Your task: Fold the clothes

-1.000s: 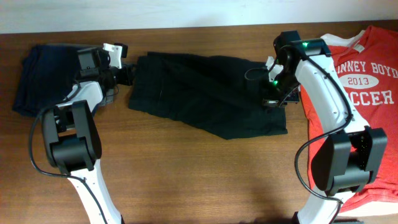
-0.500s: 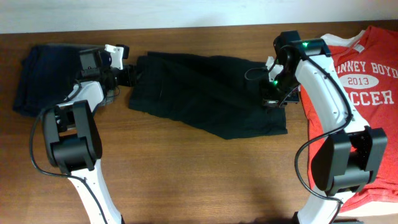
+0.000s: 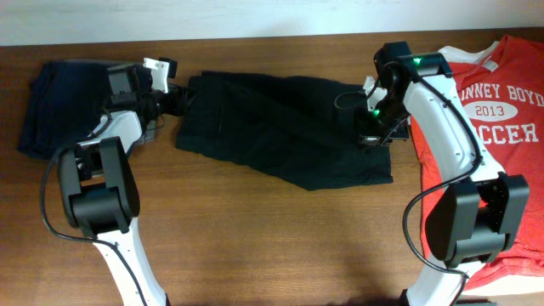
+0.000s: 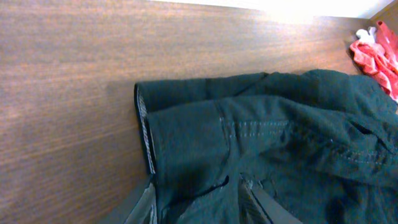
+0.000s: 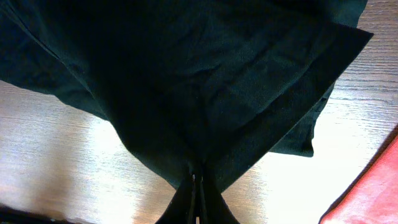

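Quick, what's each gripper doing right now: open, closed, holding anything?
Left gripper: open, with the black shorts lying between its fingers.
Right gripper: closed, pinching the black shorts.

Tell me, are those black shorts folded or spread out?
Spread out: the black shorts lie stretched wide across the table, rumpled, with no tidy fold made.

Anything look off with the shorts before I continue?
Yes: the shorts lie askew, slanting across the table, their left end bunched and doubled over. The right gripper pinches the right end; the left gripper sits open at the bunched end.
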`<state>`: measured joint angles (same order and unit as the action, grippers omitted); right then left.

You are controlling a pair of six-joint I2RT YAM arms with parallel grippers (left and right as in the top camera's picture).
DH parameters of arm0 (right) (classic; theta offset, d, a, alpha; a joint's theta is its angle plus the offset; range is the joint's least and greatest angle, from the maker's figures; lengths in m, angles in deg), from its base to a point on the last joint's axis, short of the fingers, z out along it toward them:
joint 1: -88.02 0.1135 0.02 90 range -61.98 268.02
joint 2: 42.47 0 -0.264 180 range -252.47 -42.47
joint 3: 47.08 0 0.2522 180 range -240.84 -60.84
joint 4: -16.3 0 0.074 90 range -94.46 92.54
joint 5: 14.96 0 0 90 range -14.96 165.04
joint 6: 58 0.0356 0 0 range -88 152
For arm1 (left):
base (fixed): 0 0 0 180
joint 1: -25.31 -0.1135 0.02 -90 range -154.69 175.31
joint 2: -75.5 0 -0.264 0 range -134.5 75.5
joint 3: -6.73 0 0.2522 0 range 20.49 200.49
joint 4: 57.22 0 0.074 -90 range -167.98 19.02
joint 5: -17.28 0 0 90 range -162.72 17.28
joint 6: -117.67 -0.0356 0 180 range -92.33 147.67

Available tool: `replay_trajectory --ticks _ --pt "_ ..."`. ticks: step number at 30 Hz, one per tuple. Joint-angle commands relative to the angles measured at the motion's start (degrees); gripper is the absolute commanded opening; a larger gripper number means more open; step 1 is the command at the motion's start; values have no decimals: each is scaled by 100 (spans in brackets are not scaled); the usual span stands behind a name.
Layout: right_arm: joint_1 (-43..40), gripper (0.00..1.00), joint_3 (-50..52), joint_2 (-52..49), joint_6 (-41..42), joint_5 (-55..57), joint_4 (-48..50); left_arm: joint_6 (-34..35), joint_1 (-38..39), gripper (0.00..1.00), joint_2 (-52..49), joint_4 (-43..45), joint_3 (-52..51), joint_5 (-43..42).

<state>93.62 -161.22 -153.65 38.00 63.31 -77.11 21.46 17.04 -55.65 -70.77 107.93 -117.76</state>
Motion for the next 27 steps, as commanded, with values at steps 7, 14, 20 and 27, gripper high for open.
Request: replay_trajectory --ticks 7,14,20,27 --pt "0 4 -17 85 4 13 15 -13 286 19 151 127 57 352" --pt "0 4 -17 83 2 13 20 205 -7 1 227 33 59 -129" --pt "4 4 -20 101 4 -184 -459 820 7 1 1508 -2632 59 935" --pt "17 4 656 101 341 -179 -866 815 804 1 1587 -5963 57 2852"
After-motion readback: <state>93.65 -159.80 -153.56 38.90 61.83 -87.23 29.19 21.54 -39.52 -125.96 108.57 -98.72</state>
